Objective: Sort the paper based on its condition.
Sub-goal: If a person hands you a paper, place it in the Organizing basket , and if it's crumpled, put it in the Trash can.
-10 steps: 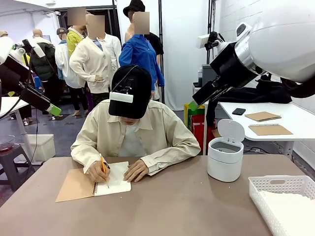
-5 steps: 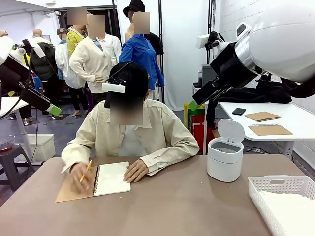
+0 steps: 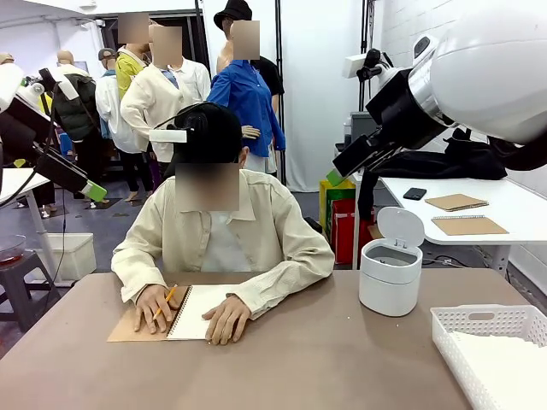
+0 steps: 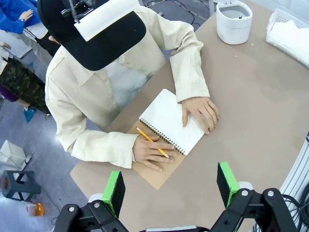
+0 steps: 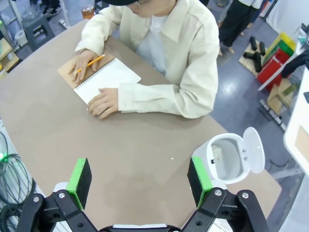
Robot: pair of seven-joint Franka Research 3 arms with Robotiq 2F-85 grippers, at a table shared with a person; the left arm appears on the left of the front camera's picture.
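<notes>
The only paper on the table in front of the person is the white page point(image 3: 198, 307) of an open spiral notebook point(image 4: 169, 121), still bound in. One of the person's hands point(image 3: 226, 318) lies flat on that page. The other hand point(image 3: 155, 307) rests on the brown cover with a yellow pencil point(image 5: 90, 63). What looks like white paper point(image 3: 504, 363) lies in the basket at the right. My left gripper point(image 4: 170, 186) hangs open high up, at the far left point(image 3: 92, 191) in the front view. My right gripper point(image 5: 140, 180) is open and empty, high over the table's right half point(image 3: 338, 177).
A small white bin point(image 3: 391, 272) with its lid up stands at the right, seen too in the wrist views point(image 5: 231, 157) point(image 4: 234, 14). The white slotted basket point(image 3: 479, 320) sits at the near right corner. Bare brown tabletop point(image 3: 308, 367) lies between the notebook and the basket.
The person stopped writing, sat up, and now rests both hands on the notebook, which shifted slightly. My right gripper rose a little. The left arm has not moved.
</notes>
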